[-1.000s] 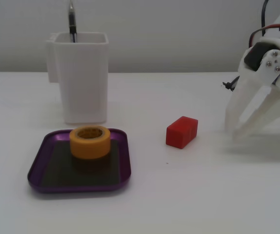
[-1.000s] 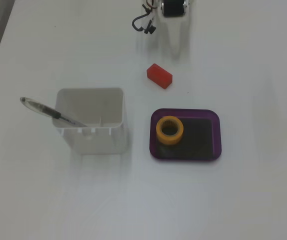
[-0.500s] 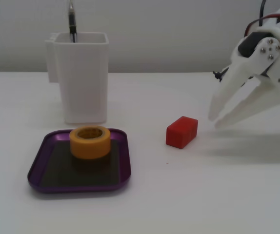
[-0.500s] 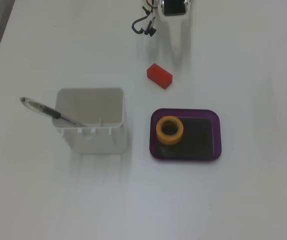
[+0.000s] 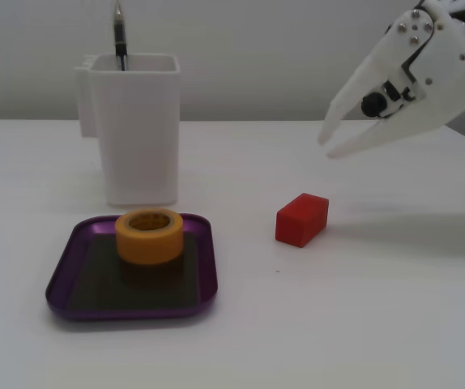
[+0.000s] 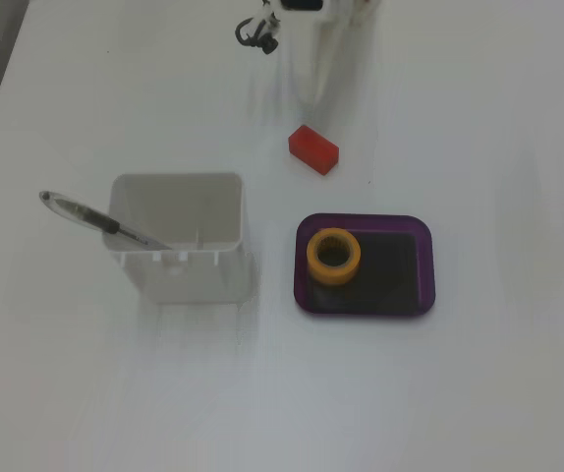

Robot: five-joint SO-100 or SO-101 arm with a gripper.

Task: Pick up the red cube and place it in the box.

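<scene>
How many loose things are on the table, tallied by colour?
Red: 1, the cube
Purple: 1, the tray
Yellow-orange: 1, the tape roll, sitting in the tray
White: 1, the pen holder
Dark: 1, the pen in the holder
Total: 5

In a fixed view, the cube is found on the bench below and left of the raised hand. Farther left, the box holds the roll, with the holder behind it.
</scene>
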